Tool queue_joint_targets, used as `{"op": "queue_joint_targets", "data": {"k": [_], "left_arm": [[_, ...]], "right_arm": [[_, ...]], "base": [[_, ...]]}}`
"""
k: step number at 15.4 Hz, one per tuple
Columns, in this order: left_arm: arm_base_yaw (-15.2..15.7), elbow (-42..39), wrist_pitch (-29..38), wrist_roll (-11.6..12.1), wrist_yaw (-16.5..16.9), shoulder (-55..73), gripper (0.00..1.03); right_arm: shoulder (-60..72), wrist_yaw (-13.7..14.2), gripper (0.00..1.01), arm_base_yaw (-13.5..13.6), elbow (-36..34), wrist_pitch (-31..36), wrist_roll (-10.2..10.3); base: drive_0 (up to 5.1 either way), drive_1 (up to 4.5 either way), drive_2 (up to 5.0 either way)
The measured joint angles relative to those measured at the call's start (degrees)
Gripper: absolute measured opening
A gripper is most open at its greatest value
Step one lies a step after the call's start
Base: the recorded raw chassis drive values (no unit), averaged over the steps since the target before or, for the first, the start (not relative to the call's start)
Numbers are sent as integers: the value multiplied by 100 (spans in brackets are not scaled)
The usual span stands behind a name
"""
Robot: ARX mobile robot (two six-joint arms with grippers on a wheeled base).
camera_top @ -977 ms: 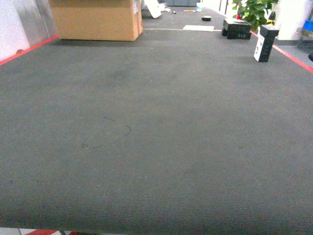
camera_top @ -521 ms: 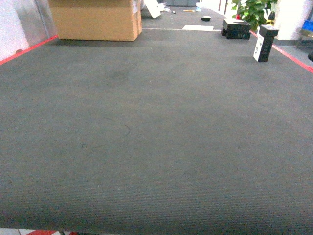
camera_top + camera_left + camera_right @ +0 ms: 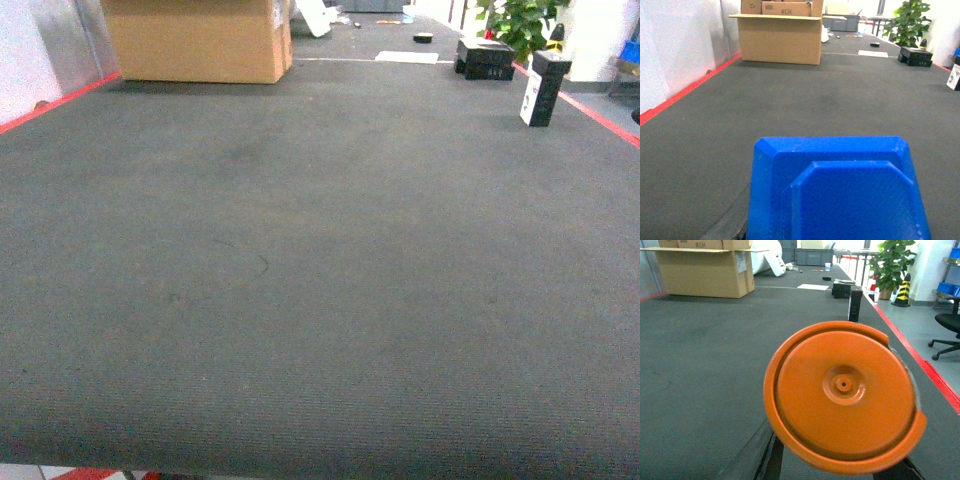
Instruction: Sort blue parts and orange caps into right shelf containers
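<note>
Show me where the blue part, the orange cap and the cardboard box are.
blue part [image 3: 840,190]: left wrist view, on its raised face.
orange cap [image 3: 843,385]: right wrist view, on its central hub.
cardboard box [image 3: 195,45]: head view, on its front wall.

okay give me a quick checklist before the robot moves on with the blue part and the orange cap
1. Blue part at the left wrist: ok, fills the lower frame.
2. Orange cap at the right wrist: ok, fills the frame.
3. Grip on either piece: cannot tell, no fingers show.
4. Blue crates in sight: ok, on the shelf at the far right of the right wrist view.
5. Carpet ahead: ok, bare up to the cardboard box.
6. Right side: the black-and-white box stands by the red line.
</note>
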Motion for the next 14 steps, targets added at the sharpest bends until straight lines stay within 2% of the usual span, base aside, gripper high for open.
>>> {"op": "queue_joint_targets", "data": {"k": [4,14], "left_arm": [[0,-321,9,-4,15,-264,43],[0,-323,37,-2,2,-273,43]], "right_arm": [[-262,0,42,0,-245,11,20],[-278,0,42,0,-245,31,20]], "base": [[0,0,0],[0,0,0]]}}
